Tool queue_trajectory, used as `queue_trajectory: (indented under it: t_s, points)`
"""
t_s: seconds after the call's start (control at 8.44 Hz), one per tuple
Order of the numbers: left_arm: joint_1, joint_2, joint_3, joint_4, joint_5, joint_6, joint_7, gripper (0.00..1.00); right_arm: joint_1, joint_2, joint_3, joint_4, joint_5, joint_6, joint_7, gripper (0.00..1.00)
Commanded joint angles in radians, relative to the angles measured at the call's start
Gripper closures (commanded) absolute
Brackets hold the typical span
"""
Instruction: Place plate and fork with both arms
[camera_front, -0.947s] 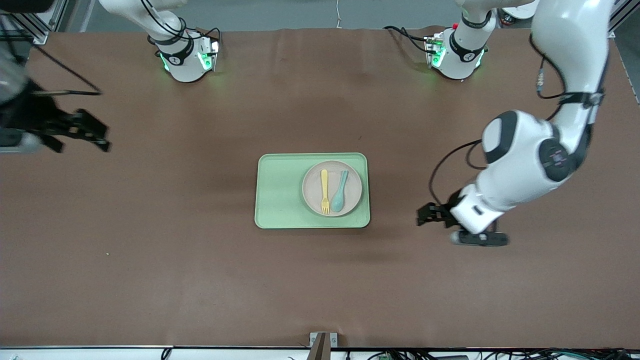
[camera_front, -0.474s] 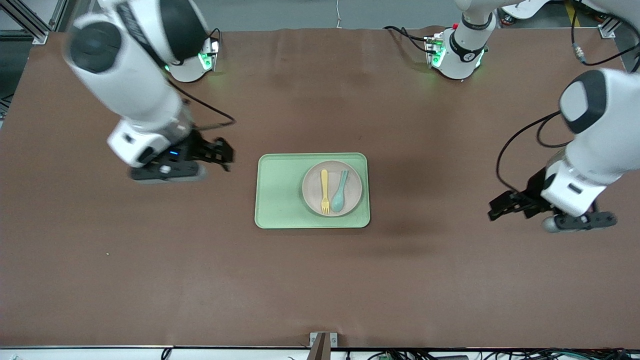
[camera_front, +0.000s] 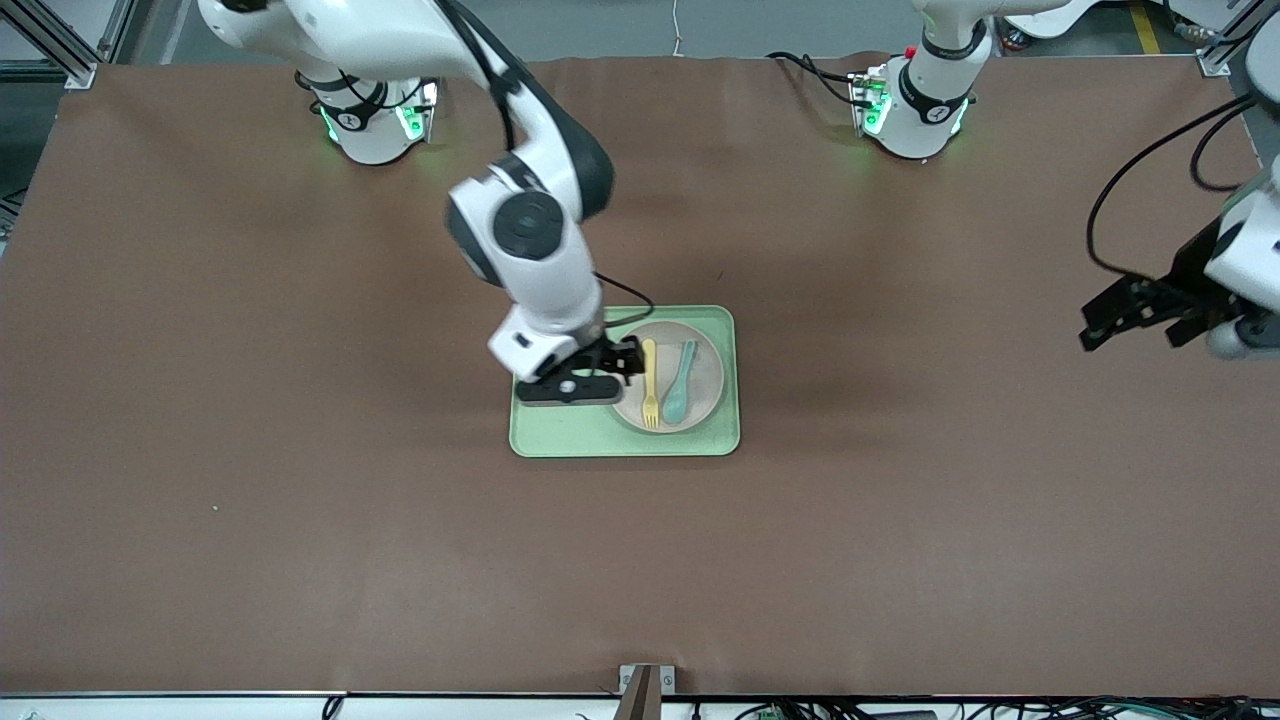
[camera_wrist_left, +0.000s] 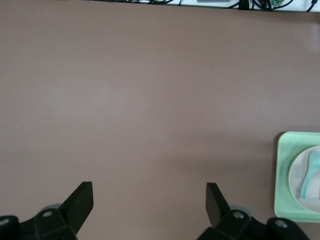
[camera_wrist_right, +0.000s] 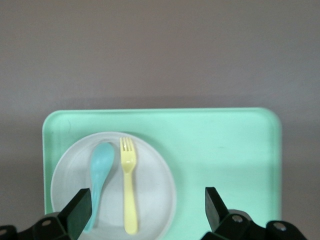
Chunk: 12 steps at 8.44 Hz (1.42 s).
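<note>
Both pairs of jaws stand wide apart and hold nothing. One black two-finger right gripper (camera_front: 622, 362) hangs well above the rectangular pale green plastic tray (camera_front: 560, 420), which lies near the middle of the brown worktop (camera_front: 300, 550), a little closer to the edge where the arm bases stand than to the front camera's edge. On the tray, toward the left arm's end, sits the round shallow beige plate with a raised rim (camera_front: 708, 375). Inside the plate lie a small pale yellow plastic fork (camera_front: 649, 381) and, just beside it toward the left arm's end, a teal plastic spoon (camera_front: 680, 381), both with their working ends pointing toward the front camera. The right gripper is over the plate's rim at the right arm's side, close beside the fork's handle. The black left gripper (camera_front: 1145, 312) is over bare worktop near the edge at the left arm's end, well apart from the tray, and is still moving up and away from it. The fork looks light, stiff and somewhat slick, probably best pinched across its narrow handle; the plate looks rigid and light, best taken by its raised rim. Bare worktop surrounds the tray on all sides, leaving ample room to set things down.
</note>
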<state>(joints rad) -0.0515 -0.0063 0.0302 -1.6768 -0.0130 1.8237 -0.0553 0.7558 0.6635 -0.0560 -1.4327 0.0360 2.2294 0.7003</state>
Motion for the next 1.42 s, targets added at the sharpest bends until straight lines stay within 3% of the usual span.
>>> queue_trajectory:
  t_s: [0.0, 0.12, 0.24, 0.59, 0.95, 1.3]
  points:
    - [-0.044, -0.148, 0.046, -0.157, 0.015, 0.005, 0.022, 0.01, 0.036, 0.089, -0.015, 0.028, 0.001, 0.062, 0.074, 0.0]
    - [-0.042, -0.171, 0.048, -0.178, 0.013, 0.006, 0.022, 0.01, 0.042, 0.119, -0.013, 0.028, 0.001, 0.064, 0.087, 0.0]
    - [-0.033, -0.158, 0.048, -0.14, 0.015, -0.003, 0.031, 0.01, 0.062, 0.137, -0.013, 0.028, -0.002, 0.072, 0.088, 0.0]
    - [-0.031, -0.037, 0.048, 0.085, 0.015, -0.182, 0.081, 0.01, 0.089, 0.157, -0.013, 0.028, 0.013, 0.085, 0.122, 0.02]
    - [-0.033, -0.034, 0.048, 0.104, 0.015, -0.182, 0.083, 0.01, 0.105, 0.185, -0.013, 0.023, 0.013, 0.085, 0.134, 0.06]
    - [-0.031, -0.034, 0.046, 0.098, 0.018, -0.181, 0.083, 0.01, 0.116, 0.186, -0.012, 0.021, 0.015, 0.079, 0.149, 0.31]
